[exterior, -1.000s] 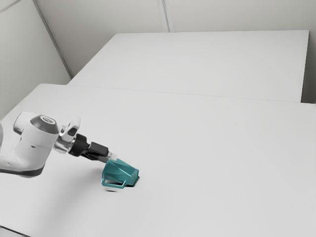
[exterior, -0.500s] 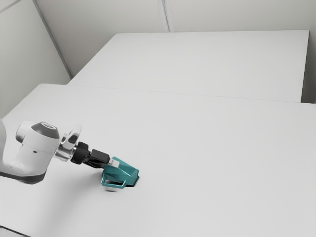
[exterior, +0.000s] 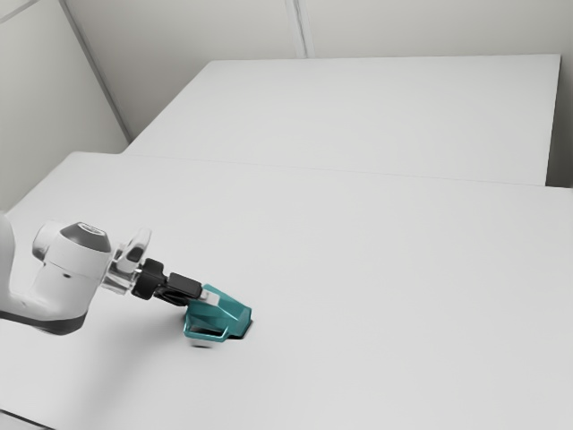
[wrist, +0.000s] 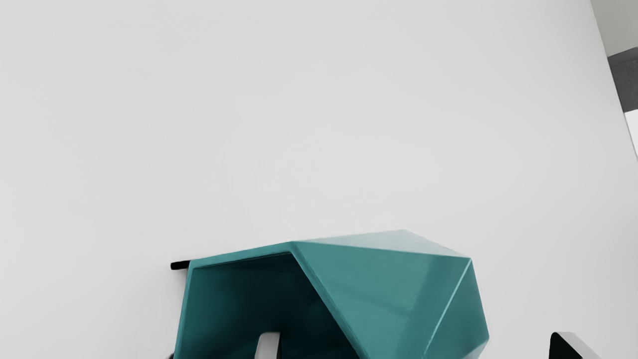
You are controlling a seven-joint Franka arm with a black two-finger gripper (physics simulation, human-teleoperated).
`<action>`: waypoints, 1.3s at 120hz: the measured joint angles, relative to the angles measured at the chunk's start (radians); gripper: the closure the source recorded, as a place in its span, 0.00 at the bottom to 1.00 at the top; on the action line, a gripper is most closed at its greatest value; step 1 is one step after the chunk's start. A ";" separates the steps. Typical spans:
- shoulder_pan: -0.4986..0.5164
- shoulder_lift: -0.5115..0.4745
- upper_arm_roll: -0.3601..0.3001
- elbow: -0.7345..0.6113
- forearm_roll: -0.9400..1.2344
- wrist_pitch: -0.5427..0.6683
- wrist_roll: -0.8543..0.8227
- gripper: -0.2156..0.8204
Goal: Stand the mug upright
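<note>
The black two-finger gripper (wrist: 417, 345) is open, its tips spread wide with mug wall between them and not clamped on it: one fingertip (wrist: 268, 346) reaches into the mouth, the other stands outside, beyond the faceted wall.

The teal faceted mug (exterior: 220, 311) lies on its side, its mouth toward the gripper and its base toward the exterior view's right. The looped handle (exterior: 206, 337) juts toward the near side of that view. As it lies, the mug is not upright.

Closing here would likely pinch the wall on one side only. Because the outer finger stands well apart from the wall, the inner one could meet it first and drag or roll the mug. The slanted facets offer few parallel faces, so a shallow bite near the rim could slip or let the mug pivot once the base lifts.

Around it, the white tabletop (exterior: 385, 287) gives nothing to brace against; a sideways push would probably just slide the mug. The white arm (exterior: 76, 269) reaches in low, so tipping the hand steeply could bring wrist or knuckles near the table.
</note>
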 joint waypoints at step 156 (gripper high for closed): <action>-0.002 -0.088 -0.068 0.023 0.011 0.002 0.013 0.95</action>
